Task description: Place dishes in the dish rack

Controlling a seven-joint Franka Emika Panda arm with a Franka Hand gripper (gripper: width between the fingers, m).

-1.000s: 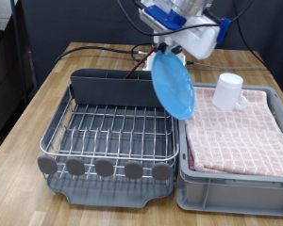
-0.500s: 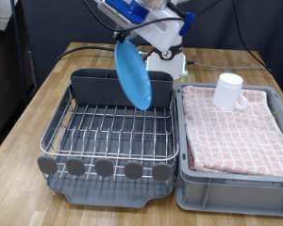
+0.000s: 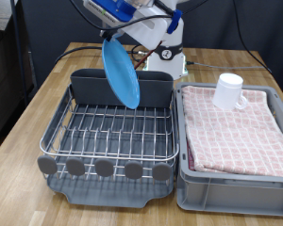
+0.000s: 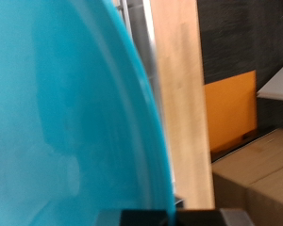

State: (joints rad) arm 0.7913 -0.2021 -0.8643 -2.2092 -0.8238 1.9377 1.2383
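My gripper (image 3: pixel 123 36) is shut on the upper rim of the round light-blue plate (image 3: pixel 121 73). It holds the plate on edge, tilted, above the back of the silver wire dish rack (image 3: pixel 108 132), in front of the tall grey caddy (image 3: pixel 85 88). In the wrist view the plate (image 4: pixel 66 113) fills most of the picture, with a dark fingertip (image 4: pixel 179 217) at its edge. The white handled mug (image 3: pixel 229 90) stands on the pink checkered cloth at the exterior view's right. The wooden spoon does not show.
The grey bin (image 3: pixel 231 184) lined with pink checkered cloth (image 3: pixel 236 132) stands right beside the rack. Round grey tabs (image 3: pixel 104 169) line the rack's near edge. A white robot base (image 3: pixel 174 61) and cables lie behind the rack on the wooden table (image 3: pixel 33 113).
The gripper has carried the plate from over the bin's edge toward the exterior view's left, to above the back of the rack. The mug has not moved.
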